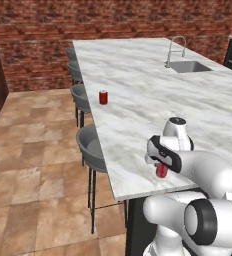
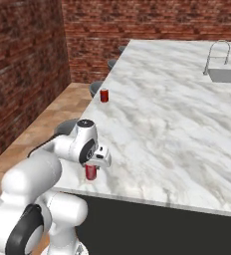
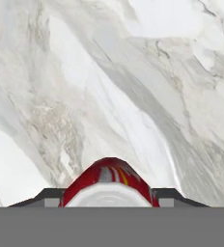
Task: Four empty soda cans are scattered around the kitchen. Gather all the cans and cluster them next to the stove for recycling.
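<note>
Near the marble counter (image 1: 153, 85) edge, gripper (image 1: 161, 169) clamped on a red soda can (image 1: 161, 171).
Second red can (image 1: 103, 97) stands farther along.

One can (image 1: 161, 170) near the counter's (image 1: 153, 90) front edge, another (image 1: 103, 97) farther back.

You're looking at a glossy white arm (image 1: 208, 172) built from rounded, bulbous shells, each link swelling into a smooth dome at its end. Dark grey to black rings mark the joints, the clearest being the thick band around the big round housing (image 1: 205, 218) low in the left base view and its twin in the right base view. A small white cap with a dark disc on top (image 1: 177, 121) crowns the wrist. Your hand (image 1: 161, 161) is a compact white block with a black band along its side. No cables, screws or lettering can be made out.
</note>
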